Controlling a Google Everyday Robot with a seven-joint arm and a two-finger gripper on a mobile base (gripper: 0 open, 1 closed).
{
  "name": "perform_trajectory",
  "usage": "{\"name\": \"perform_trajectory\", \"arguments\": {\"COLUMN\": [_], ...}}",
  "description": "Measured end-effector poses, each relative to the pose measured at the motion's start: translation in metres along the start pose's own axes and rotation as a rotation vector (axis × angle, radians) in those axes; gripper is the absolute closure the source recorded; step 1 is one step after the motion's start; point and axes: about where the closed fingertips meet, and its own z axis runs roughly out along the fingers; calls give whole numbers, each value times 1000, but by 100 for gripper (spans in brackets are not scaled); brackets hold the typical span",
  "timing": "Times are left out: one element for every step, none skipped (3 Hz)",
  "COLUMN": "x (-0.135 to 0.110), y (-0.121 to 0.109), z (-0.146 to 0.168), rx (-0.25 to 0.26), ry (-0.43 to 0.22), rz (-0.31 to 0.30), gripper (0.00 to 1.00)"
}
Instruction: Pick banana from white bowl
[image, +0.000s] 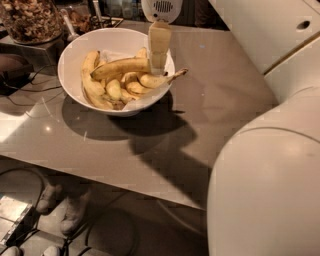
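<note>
The banana (120, 67) lies across the middle of the bowl (67, 60), resting on top of the other fruit. It is gently curved, yellow with brown marks, with one end near the bowl's left side and the other running under the gripper (160, 50).

Around it lie shorter bananas (114, 90), pale and stubby. One of them (157, 79) points right, and its thin stem sticks out over the bowl's right rim.

The gripper hangs over the right part of the bowl, its cream lower end right at the banana's right end. Whether it touches the fruit cannot be told, but it is open. Above it sits a white housing (160, 7) with a slotted grille.

The bowl stands on a glossy grey-brown table (225, 100), near its far left corner, and casts a dark shadow toward the near edge. Behind the bowl to the left is a glass jar (30, 20) of brown bits. Dark cables (20, 95) trail along the table's left edge.

The robot's white arm (265, 190) fills the lower right of the view.
</note>
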Motion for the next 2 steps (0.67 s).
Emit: {"name": "perform_trajectory", "arguments": {"x": [-15, -26], "y": [-6, -10], "z": [15, 29], "rx": [-18, -34], "ry": [5, 14], "rz": [-39, -76], "gripper": [13, 21]}}
